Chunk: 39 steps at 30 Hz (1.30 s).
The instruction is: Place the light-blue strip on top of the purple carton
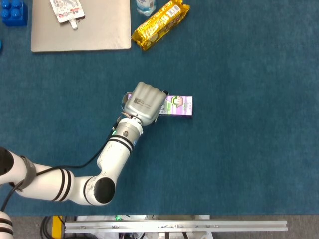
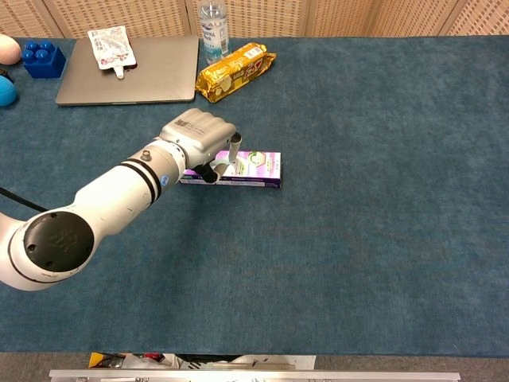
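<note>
The purple carton lies flat near the middle of the blue table cover. My left hand hovers over the carton's left end, fingers curled down and hiding that end. A small pale piece of the light-blue strip shows at the fingertips, lying on the carton's top; the hand appears to hold it. The rest of the strip is hidden under the hand. My right hand is in neither view.
At the back lie a grey laptop with a white pouch on it, a yellow snack pack, a water bottle and a blue block. A blue ball sits at the far left.
</note>
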Available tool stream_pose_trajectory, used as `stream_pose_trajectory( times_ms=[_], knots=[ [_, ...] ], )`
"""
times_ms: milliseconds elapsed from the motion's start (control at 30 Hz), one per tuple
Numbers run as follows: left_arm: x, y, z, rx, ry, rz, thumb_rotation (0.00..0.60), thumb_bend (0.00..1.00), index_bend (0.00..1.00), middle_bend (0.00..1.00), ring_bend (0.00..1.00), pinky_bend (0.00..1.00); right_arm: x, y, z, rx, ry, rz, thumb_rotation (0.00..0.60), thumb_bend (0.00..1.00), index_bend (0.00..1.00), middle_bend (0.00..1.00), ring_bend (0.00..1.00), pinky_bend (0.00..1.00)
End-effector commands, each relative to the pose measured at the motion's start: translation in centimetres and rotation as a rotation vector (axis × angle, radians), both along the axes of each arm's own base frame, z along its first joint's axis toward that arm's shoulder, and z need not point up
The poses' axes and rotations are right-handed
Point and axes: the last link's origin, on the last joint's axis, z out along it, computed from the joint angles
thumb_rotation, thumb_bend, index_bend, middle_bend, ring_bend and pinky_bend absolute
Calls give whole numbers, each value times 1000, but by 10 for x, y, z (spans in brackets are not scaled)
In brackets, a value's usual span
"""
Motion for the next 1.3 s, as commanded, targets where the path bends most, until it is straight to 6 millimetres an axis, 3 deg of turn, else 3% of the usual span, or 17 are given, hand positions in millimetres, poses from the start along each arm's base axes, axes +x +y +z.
stream_pose_trajectory(
  times_ms=[33, 1300],
  knots=[
    [0, 0, -1, -4, -2, 1, 600, 479, 368, 1000, 1000, 1000, 0, 0, 0, 1, 1, -1, 600, 263, 24, 437, 391, 360],
    [1, 4, 2, 4, -12, 19, 600, 479, 369, 1000, 1000, 1000, -3, -2, -1, 2, -6, -2, 600, 263, 24, 437, 392, 360]
  ],
)
